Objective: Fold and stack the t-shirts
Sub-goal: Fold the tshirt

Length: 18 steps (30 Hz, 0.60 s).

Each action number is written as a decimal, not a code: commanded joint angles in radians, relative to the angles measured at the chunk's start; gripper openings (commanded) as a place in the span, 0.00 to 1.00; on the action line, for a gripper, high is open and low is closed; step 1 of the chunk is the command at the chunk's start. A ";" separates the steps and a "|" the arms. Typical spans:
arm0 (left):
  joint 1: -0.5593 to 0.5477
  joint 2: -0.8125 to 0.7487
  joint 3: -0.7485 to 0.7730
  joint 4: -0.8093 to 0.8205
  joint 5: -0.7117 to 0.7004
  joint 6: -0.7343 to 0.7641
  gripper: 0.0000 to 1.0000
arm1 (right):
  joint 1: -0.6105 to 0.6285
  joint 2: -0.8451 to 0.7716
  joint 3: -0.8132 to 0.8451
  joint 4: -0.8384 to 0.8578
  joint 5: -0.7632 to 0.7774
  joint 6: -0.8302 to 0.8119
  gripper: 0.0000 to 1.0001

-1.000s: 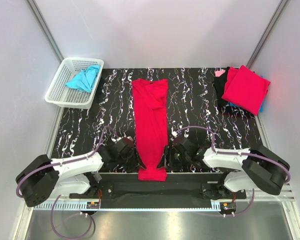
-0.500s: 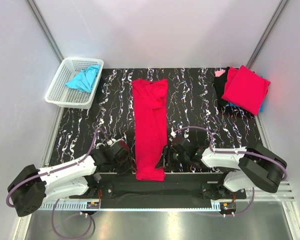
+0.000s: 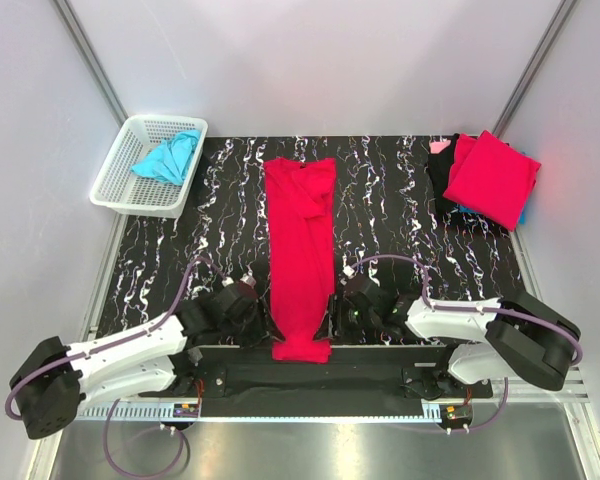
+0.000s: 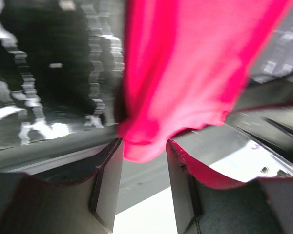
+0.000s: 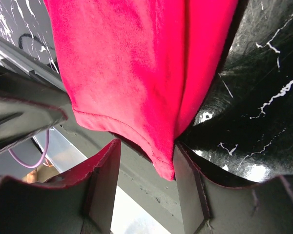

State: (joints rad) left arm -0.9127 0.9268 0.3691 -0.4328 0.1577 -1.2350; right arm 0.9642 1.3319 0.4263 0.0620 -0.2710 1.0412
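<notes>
The left fingers [image 4: 107, 180] stand apart with the near-left corner of the hem between them. The view is blurred, but they do not pinch it. The right fingers [image 5: 105, 180] are released and straddle the near-right hem corner without clamping it.

The desk [image 3: 400, 200] carries the red shirt [image 3: 300, 250], folded into a long strip down its middle. The strip runs from near the far edge to the near edge, where the hem hangs just over. A folded stack [image 3: 490, 180] lies at the far right corner. A basket [image 3: 115, 185] at the far left corner holds a turquoise shirt [image 3: 168, 158].

Step in hand, as judged: take both hem corners for the fold toward the collar.
- Seat each corner deep between the fingers, catching all layers.
- Close both sides together.
- Lift evenly and keep the strip taut across its width.
- Lay the hem square on the collar.
</notes>
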 commanded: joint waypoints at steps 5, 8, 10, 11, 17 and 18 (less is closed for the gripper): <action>-0.006 -0.052 -0.015 0.118 0.066 -0.001 0.47 | 0.039 0.018 -0.009 -0.053 0.041 0.005 0.54; -0.011 -0.022 -0.025 0.124 0.065 -0.001 0.47 | 0.056 0.023 -0.009 -0.053 0.044 0.019 0.54; -0.015 -0.003 -0.032 0.126 0.059 -0.004 0.47 | 0.064 0.026 -0.017 -0.053 0.050 0.028 0.54; -0.017 0.010 -0.033 0.128 0.049 -0.007 0.47 | 0.076 0.024 -0.021 -0.054 0.055 0.036 0.54; -0.028 0.058 -0.052 0.124 0.019 -0.026 0.46 | 0.091 0.052 -0.014 -0.053 0.065 0.045 0.53; -0.029 0.067 -0.055 0.123 0.014 -0.027 0.46 | 0.099 0.056 -0.008 -0.053 0.067 0.045 0.54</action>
State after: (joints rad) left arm -0.9348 0.9775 0.3283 -0.3416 0.1913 -1.2472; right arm 1.0500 1.3708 0.4107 0.0250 -0.2546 1.0790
